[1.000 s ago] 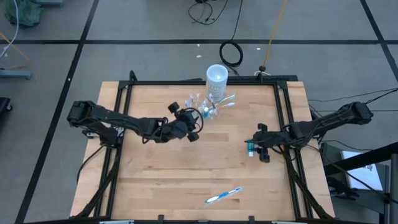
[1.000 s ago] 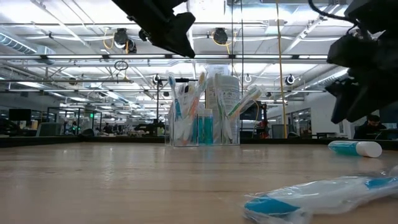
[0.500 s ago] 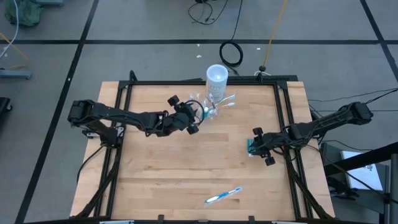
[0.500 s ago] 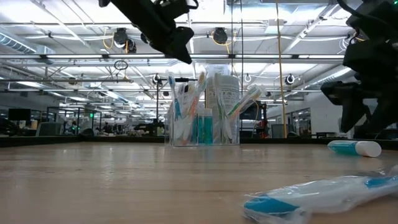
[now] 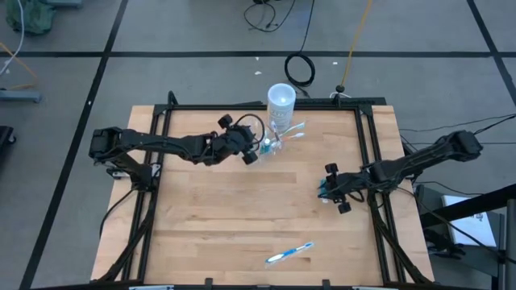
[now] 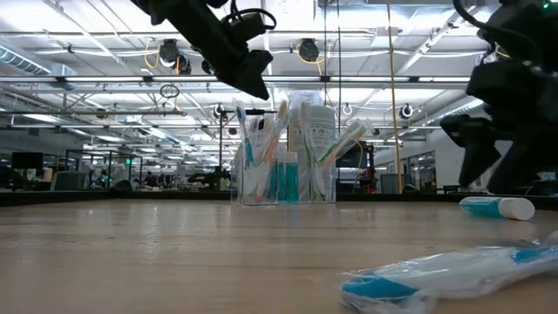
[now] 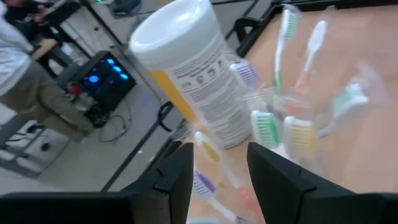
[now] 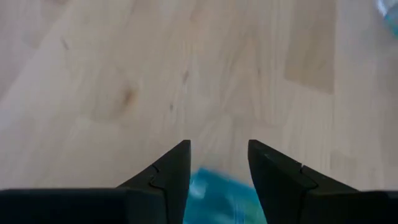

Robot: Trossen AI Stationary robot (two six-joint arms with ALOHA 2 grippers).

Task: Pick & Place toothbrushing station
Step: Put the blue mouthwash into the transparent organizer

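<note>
High view: left hand, fingers spread, is poised beside the clear holder. Right hand, spread, straddles a tube. Closing is judged next.

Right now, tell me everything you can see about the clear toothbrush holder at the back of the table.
The toothbrushing station is a small see-through plastic holder with compartments, standing upright near the table's far edge. Several toothbrushes lean out of it, heads up, with bristles in green, yellow and purple, and teal tubes stand inside. A taller white cup stands close behind it; contact cannot be told. The left gripper, jaws apart, hovers just beside and above it, not gripping it.
</note>
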